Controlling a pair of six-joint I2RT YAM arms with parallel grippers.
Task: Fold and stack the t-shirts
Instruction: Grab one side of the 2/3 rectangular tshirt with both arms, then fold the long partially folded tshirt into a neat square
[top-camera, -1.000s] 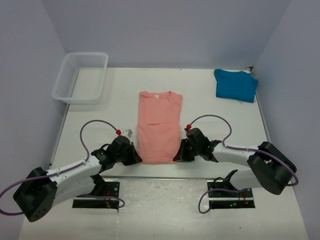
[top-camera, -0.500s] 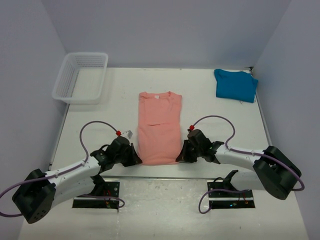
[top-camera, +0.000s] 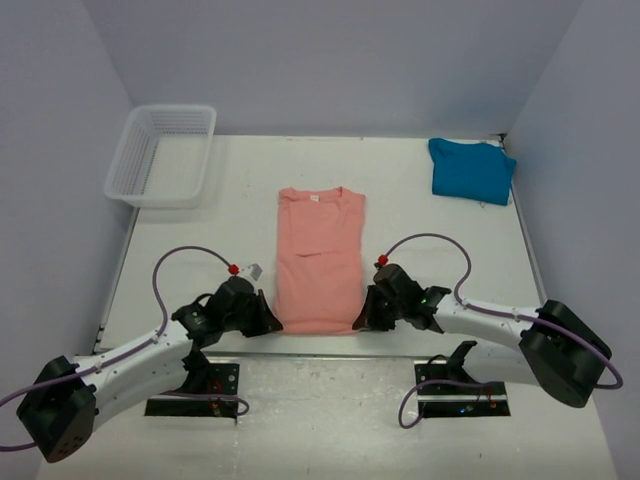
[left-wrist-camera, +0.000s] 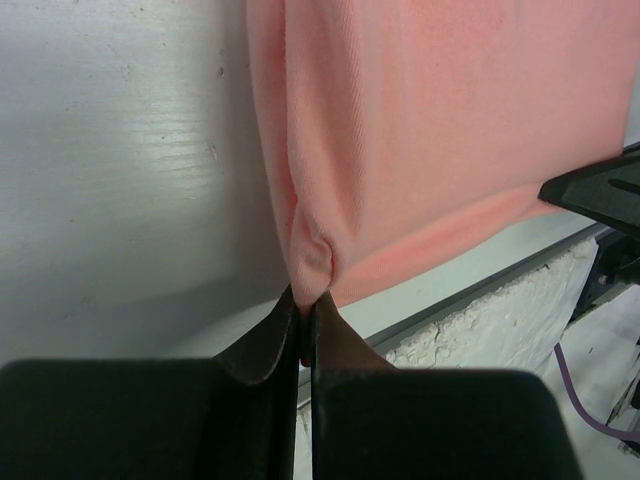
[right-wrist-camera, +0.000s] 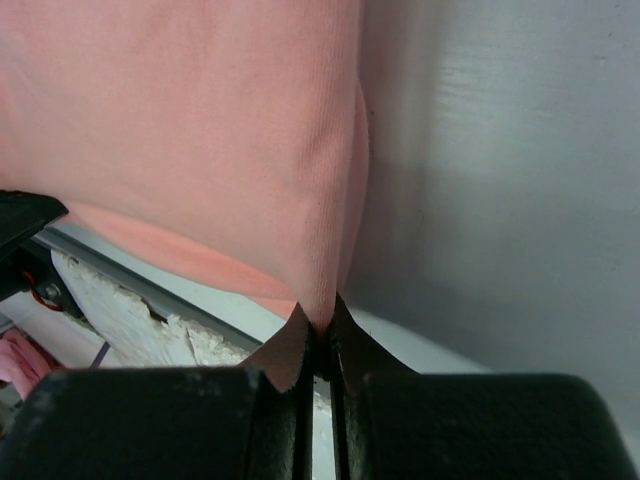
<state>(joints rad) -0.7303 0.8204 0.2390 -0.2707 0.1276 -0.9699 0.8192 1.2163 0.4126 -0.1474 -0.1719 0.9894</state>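
Observation:
The salmon-pink t-shirt (top-camera: 318, 258) lies flat in the middle of the table, folded into a long strip, its white neck label at the far end. My left gripper (top-camera: 276, 326) is shut on the shirt's near left corner; the pinched cloth (left-wrist-camera: 310, 262) shows between its jaws. My right gripper (top-camera: 362, 322) is shut on the near right corner, the cloth (right-wrist-camera: 330, 290) pinched there too. Both hold the hem at the table's near edge. The teal-blue t-shirt (top-camera: 470, 170) lies folded at the far right corner.
A white plastic mesh basket (top-camera: 162, 155) stands at the far left. The table's near edge (left-wrist-camera: 470, 295) runs just under the shirt's hem. Purple cables loop above both arms.
Both grippers have pulled the shirt's near hem toward the table's near edge, and the shirt has slid and stretched that way. The blue shirt and basket have not moved.

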